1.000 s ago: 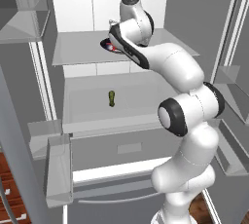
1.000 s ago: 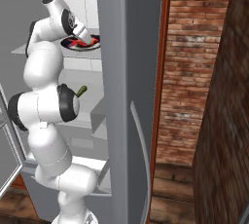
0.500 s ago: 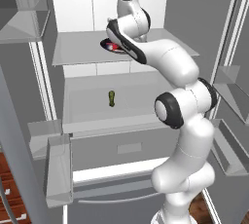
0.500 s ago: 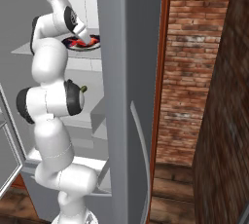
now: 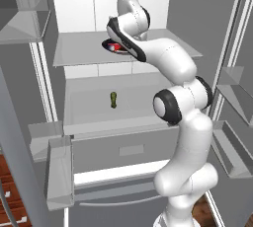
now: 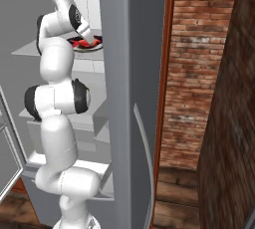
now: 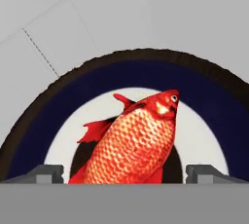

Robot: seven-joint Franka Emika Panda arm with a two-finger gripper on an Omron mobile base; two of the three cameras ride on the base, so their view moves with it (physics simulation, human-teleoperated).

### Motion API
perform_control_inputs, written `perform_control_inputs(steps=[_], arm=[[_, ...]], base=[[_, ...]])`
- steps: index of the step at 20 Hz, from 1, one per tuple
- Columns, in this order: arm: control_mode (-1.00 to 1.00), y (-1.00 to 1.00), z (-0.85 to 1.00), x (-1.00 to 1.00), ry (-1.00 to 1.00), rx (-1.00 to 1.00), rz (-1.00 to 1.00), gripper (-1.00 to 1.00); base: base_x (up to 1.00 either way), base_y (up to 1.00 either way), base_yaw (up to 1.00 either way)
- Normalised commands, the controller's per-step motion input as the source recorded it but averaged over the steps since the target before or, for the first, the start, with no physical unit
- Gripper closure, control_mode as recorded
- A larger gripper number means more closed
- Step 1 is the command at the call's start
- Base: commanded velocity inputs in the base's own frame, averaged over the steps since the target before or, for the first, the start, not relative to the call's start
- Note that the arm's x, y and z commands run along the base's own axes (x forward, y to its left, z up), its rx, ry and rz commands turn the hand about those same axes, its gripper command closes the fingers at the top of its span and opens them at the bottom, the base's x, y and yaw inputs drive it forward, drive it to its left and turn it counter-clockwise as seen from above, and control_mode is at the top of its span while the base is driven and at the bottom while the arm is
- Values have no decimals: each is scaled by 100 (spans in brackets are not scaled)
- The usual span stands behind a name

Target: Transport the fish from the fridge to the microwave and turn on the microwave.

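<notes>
On fridge (image 5: 207,18) upper shelf, hand (image 7: 124,172) wide open over fish (image 7: 133,145) on plate (image 7: 48,121); no writing legible.

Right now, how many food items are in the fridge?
2: the fish on a plate on the upper shelf, a small green item on the shelf below. The arm may hide more.

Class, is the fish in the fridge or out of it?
In: the fish lies on a plate on a fridge shelf.
</notes>
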Motion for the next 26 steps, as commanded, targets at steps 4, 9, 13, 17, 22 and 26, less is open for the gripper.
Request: perform_control_inputs(steps=[4, 9, 13, 17, 22, 26], arm=[[-100, 4, -8, 16, 0, 0, -7, -100], [-100, 3, -15, 3, 4, 2, -6, -100], [-100, 0, -21, 0, 4, 2, -3, -100], [-100, 0, -19, 2, 0, 1, -3, -100], [-100, 0, -22, 3, 0, 0, -4, -100], [-100, 0, -29, 2, 0, 0, -3, -100]], base=[[0, 0, 0], [0, 0, 0], [0, 0, 0], [0, 0, 0], [0, 0, 0], [0, 0, 0]])
